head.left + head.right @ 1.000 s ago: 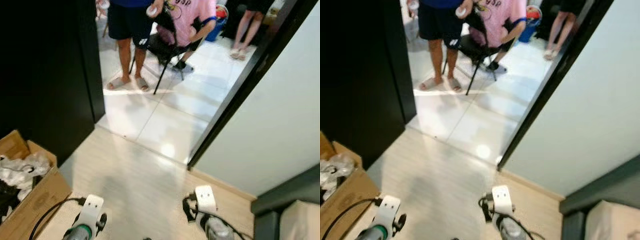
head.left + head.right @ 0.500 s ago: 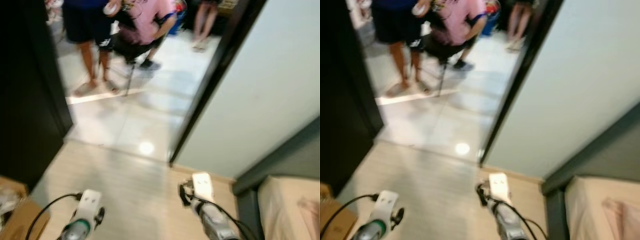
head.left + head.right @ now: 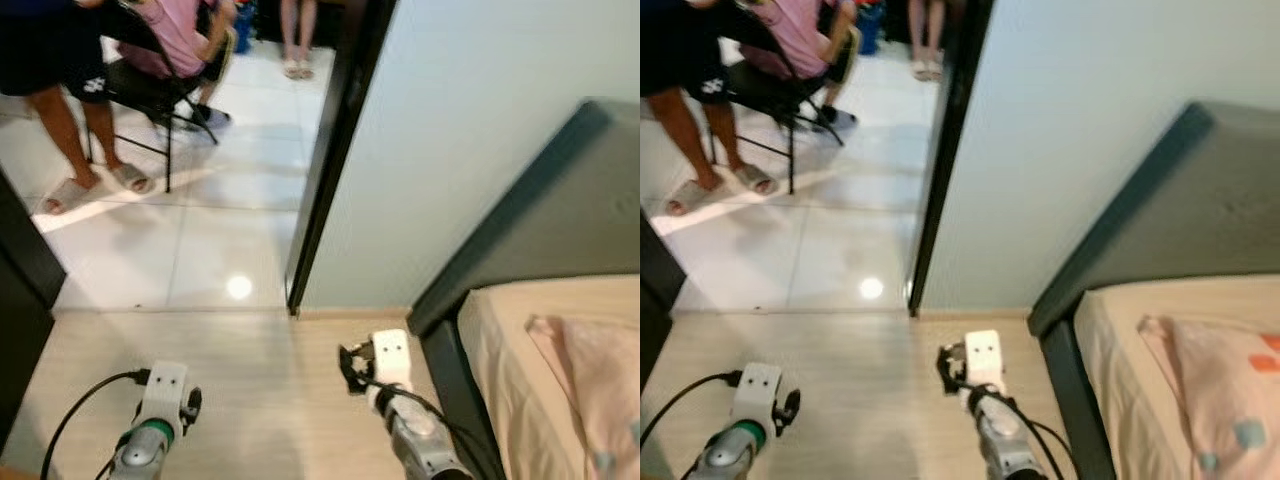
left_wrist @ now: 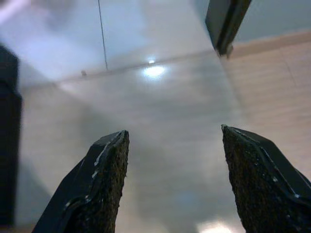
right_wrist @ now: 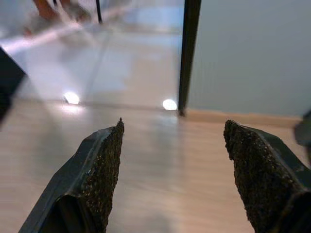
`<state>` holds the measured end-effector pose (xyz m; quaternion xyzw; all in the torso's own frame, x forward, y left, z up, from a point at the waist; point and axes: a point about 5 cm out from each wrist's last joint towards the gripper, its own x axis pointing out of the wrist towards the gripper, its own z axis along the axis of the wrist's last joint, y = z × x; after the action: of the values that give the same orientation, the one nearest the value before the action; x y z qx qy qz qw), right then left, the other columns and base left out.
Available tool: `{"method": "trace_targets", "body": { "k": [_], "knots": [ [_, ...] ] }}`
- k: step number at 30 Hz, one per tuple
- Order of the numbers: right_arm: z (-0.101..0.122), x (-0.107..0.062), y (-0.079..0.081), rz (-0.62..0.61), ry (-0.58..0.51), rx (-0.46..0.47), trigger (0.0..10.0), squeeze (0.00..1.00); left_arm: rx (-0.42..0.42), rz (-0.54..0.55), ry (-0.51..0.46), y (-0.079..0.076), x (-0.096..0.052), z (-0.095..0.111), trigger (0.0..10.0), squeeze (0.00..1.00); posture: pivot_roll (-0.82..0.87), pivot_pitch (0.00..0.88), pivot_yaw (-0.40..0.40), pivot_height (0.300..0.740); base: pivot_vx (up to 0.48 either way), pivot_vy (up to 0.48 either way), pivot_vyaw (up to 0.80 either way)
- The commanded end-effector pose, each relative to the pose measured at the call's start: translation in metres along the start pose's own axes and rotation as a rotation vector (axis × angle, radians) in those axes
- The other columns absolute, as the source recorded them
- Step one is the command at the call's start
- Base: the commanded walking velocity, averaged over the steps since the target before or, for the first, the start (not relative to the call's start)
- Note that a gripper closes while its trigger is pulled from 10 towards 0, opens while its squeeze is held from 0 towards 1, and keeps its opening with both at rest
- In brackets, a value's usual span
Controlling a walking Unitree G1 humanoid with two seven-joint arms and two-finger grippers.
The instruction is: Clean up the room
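Hovering low over the pale wood floor (image 3: 250, 400), your left tool (image 4: 170, 184) is spread wide, with bare planks in the gap between its fingers (image 4: 104, 179) and nothing held. Your right tool (image 5: 170, 179) is just as wide and also holds nothing, its fingers (image 5: 99, 174) pointing across the planks toward the foot of a black door frame (image 3: 330, 160).

From the head cameras you see both arms at the bottom of the picture, the left one trailing a black cable (image 3: 85, 410) that loops back alongside it. Just beside your right arm runs the dark edge of a bed frame (image 3: 455, 400), with a beige mattress (image 3: 510, 350) and a pink pillow (image 3: 600, 380) on it; a grey headboard (image 3: 560, 200) leans up along the light wall (image 3: 470, 120). That edge is close on your right.

Ahead, the wood floor ends at a straight threshold and white glossy tiles (image 3: 190, 240) begin, with a ceiling light reflected on them. The doorway is bounded on the right by the black frame and on the left by a dark panel (image 3: 20, 290). Beyond it, one person stands in sandals (image 3: 70, 190), another sits on a black folding chair (image 3: 150, 90), and a third person's feet (image 3: 297, 68) stand farther back.

No loose item to tidy can be made out on the floor near you.
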<state>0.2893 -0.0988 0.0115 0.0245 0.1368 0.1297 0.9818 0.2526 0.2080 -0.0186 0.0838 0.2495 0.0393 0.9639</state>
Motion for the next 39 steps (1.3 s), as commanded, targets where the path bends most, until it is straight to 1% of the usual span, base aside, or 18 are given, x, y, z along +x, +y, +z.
{"method": "trace_targets", "body": {
  "k": [1, 10, 16, 21, 28, 39],
  "knots": [
    [0.003, -0.002, -0.008, -0.026, -0.028, 0.014, 10.0, 0.0, -0.013, -0.028, -0.013, -0.008, -0.002, 0.001, 10.0, 0.0, 0.12, 0.065, -0.014, 0.74, 0.0, 0.0, -0.79],
    [0.004, -0.002, -0.004, -0.015, -0.04, 0.025, 10.0, 0.0, -0.001, -0.031, -0.017, -0.01, -0.006, -0.001, 10.0, 0.0, 0.13, 0.064, -0.017, 0.74, 0.0, 0.0, -0.79],
    [-0.003, -0.005, -0.007, -0.029, -0.007, 0.04, 10.0, 0.0, 0.006, -0.028, 0.007, -0.008, -0.01, -0.008, 10.0, 0.0, 0.13, 0.054, -0.024, 0.74, 0.0, 0.0, -0.79],
    [-0.008, -0.008, -0.014, -0.049, 0.015, 0.048, 10.0, 0.0, 0.003, -0.02, 0.027, -0.006, -0.012, -0.014, 10.0, 0.0, 0.13, 0.039, -0.029, 0.74, 0.0, 0.0, -0.79],
    [-0.008, -0.008, -0.019, -0.074, 0.021, 0.064, 10.0, 0.0, 0.004, -0.022, 0.028, -0.008, -0.011, -0.012, 10.0, 0.0, 0.12, 0.031, -0.028, 0.74, 0.0, 0.0, -0.79],
    [-0.009, -0.009, -0.018, -0.079, 0.025, 0.069, 10.0, 0.0, 0.008, -0.029, 0.03, -0.01, -0.011, -0.01, 10.0, 0.0, 0.12, 0.035, -0.024, 0.74, 0.0, 0.0, -0.79]
  ]
}}
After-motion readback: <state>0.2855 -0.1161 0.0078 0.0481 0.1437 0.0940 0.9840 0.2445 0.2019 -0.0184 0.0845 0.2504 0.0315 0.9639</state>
